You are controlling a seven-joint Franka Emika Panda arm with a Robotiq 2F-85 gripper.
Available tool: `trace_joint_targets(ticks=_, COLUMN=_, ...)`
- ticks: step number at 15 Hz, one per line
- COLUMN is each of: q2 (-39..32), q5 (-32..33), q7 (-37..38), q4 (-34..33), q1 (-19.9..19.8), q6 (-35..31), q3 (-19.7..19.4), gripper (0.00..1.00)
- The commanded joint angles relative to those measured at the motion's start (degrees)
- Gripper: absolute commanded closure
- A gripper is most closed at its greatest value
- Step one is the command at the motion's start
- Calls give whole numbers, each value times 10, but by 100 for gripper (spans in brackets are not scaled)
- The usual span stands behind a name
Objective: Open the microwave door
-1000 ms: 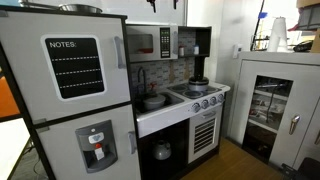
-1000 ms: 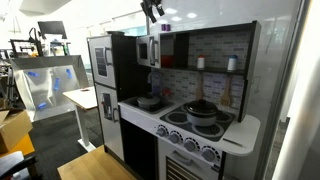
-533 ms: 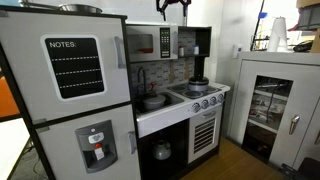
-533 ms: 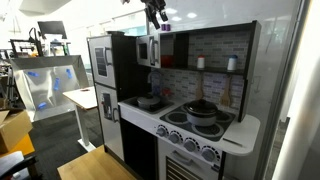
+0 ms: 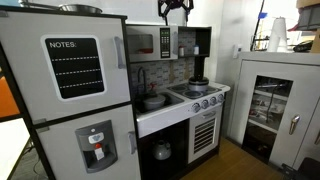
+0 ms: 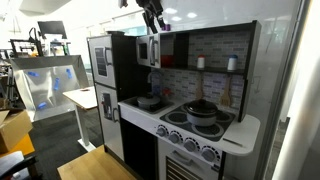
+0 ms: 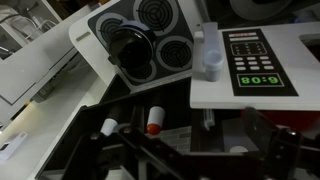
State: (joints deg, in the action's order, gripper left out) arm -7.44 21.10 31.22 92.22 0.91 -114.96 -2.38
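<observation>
The microwave door (image 5: 147,43) is a small white-framed door with a dark window, a grey handle and a button strip, set high in the toy kitchen. It is partly open in both exterior views (image 6: 150,51). In the wrist view its white face with the button strip (image 7: 215,85) lies below the camera, with the grey handle (image 7: 207,118) beside the strip. My gripper (image 5: 175,9) hangs above the microwave's top right corner, fingers spread, holding nothing (image 6: 152,12). Its dark fingers blur the bottom of the wrist view (image 7: 195,155).
A big white fridge (image 5: 70,90) stands beside the microwave. Below are a stove with a pot (image 5: 198,84) and a sink with a pan (image 5: 153,100). Small bottles (image 6: 200,62) stand on the shelf. A white cabinet (image 5: 275,105) stands apart.
My gripper has come down slightly toward the top of the microwave. The door has not moved.
</observation>
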Motion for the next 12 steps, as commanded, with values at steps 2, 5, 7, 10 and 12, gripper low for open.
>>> trace_joint_targets(ticks=2, q2=24, q5=-9, q7=2, q4=37, q1=1, q6=-18, q3=-1, gripper=0)
trace_joint_targets(ticks=5, q2=31, q5=-10, q7=2, q4=47, q1=1, q6=-21, q3=0, gripper=0)
trace_joint_targets(ticks=7, q2=36, q5=-8, q7=1, q4=52, q1=2, q6=-20, q3=2, gripper=0)
trace_joint_targets(ticks=10, q2=53, q5=-3, q7=6, q4=71, q1=8, q6=-20, q3=9, gripper=0)
trace_joint_targets(ticks=12, q2=73, q5=1, q7=8, q4=92, q1=13, q6=-21, q3=18, gripper=0)
